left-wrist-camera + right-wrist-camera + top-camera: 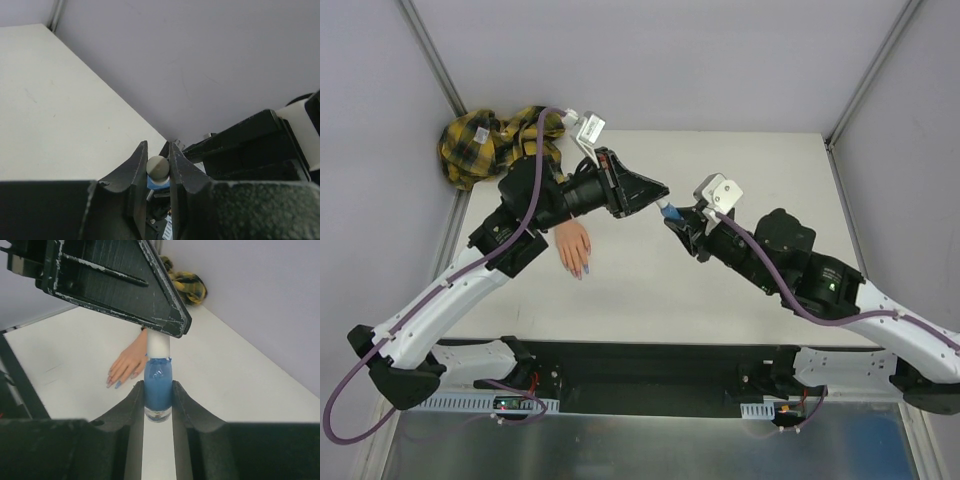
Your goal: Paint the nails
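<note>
While the polish is capped no brush can reach a nail, which seems to be why the two arms meet over the middle of the top view. The right gripper (157, 390) is clenched on the body of the small blue bottle (158, 377). The left gripper (158, 148) is closed on its white cap (158, 168) from the opposite end, one finger pressed against each side. One side steadies the bottle and the other can twist, so I judge the step in hand to be unscrewing the cap. The bottle looks to be held clear of the counter (650, 290), though whether it is upright or tilted I cannot tell.

The dummy hand (573, 243) lies flat on the counter to the lower left of the bottle in the top view, fingers pointing toward the bottom of the frame. The nails (582, 268) sit at its fingertips, well apart from the bottle and both grippers. In the right wrist view they show left of the bottle, tiny and glossy, and their exact colour is hard to read.

The yellow-and-black plaid sleeve (485, 145) is bunched in the upper left corner against the wall. The left arm crosses over the dummy hand's wrist there and hides where the sleeve joins it. That arm is the likeliest obstacle, since bringing the brush down to the nails would probably mean swinging it back over the hand.
</note>
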Controlling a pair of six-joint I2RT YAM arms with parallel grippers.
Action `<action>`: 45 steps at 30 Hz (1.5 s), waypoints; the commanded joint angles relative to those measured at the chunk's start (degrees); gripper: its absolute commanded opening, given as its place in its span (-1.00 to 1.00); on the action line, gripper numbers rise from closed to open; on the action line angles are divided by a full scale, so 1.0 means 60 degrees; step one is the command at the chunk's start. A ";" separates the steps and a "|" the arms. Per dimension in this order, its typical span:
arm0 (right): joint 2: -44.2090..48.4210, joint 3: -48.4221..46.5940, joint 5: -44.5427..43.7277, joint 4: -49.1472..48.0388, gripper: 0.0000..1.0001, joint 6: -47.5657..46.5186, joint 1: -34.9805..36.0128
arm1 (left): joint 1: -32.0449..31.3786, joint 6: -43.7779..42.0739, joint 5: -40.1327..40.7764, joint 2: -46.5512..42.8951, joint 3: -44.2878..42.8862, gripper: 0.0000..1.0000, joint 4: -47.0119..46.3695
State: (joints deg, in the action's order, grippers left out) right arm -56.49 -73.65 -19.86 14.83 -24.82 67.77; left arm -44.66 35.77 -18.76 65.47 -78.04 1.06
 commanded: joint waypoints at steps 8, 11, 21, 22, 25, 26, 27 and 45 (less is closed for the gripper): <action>0.1738 0.0819 0.5335 -0.2162 -1.00 0.2464 -0.0059 | -0.0041 0.2430 -0.4223 -0.1156 0.2634 -1.00 -0.5430; 0.1754 0.0965 0.6907 -0.2866 -1.00 0.3402 -0.0147 | -0.0041 0.3470 -0.4724 -0.1200 0.3439 -1.00 -0.7359; 0.1871 0.1596 0.7456 -0.4187 -0.99 0.4811 -0.0308 | -0.0056 0.3635 -0.4607 -0.1640 0.3896 -0.77 -0.7782; 0.1871 0.1567 0.7237 -0.4055 -1.00 0.4723 -0.0337 | -0.0056 0.3474 -0.4593 -0.1669 0.3663 -0.40 -0.7388; 0.1944 0.1435 0.6521 -0.3279 -0.99 0.4196 -0.0367 | -0.0056 0.2333 -0.4097 -0.1873 0.3004 0.25 -0.5193; 0.1959 0.1391 0.6329 -0.2871 -1.00 0.3789 -0.0367 | -0.0041 0.1953 -0.3485 -0.2077 0.2828 0.39 -0.4548; 0.1973 0.1246 0.6139 -0.2635 -0.99 0.3640 -0.0367 | -0.0041 0.1195 -0.3015 -0.2152 0.2376 0.53 -0.2976; 0.0788 0.0175 0.0397 -0.0991 -0.99 0.0065 0.0101 | -0.0041 -0.0322 0.0827 -0.0908 -0.0440 0.51 0.1479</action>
State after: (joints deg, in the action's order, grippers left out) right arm -50.17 -69.84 -8.01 10.87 -18.41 67.13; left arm -44.66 36.12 -17.30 57.87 -78.08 6.55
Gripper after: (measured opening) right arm 0.256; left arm 0.773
